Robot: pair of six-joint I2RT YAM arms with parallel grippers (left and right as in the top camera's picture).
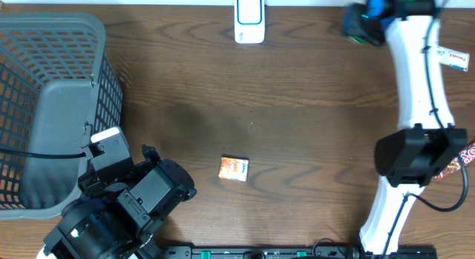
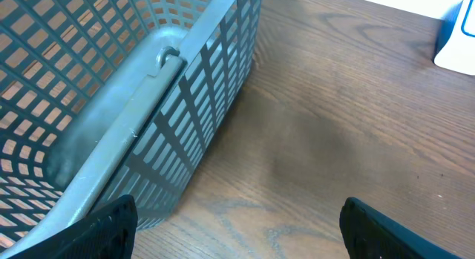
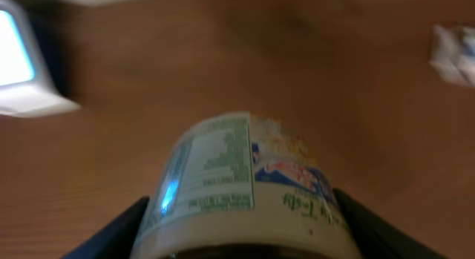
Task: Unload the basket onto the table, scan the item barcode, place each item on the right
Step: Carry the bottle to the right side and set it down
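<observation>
My right gripper (image 3: 241, 233) is shut on a round white container (image 3: 237, 177) with a printed nutrition label; a blue glint shows on its left side. In the overhead view that gripper (image 1: 361, 21) is at the table's far right, a short way right of the white scanner (image 1: 249, 18) with its blue screen. The scanner (image 3: 18, 62) lies at the left edge of the right wrist view. My left gripper (image 2: 237, 225) stands open over bare table beside the basket, nothing between its fingers. A small orange box (image 1: 233, 168) lies near the table's middle front.
A grey mesh basket (image 1: 52, 81) fills the left side, its wall (image 2: 185, 103) close to my left fingers. A white packet (image 1: 454, 60) and a red wrapper (image 1: 456, 166) lie at the right edge beside the right arm.
</observation>
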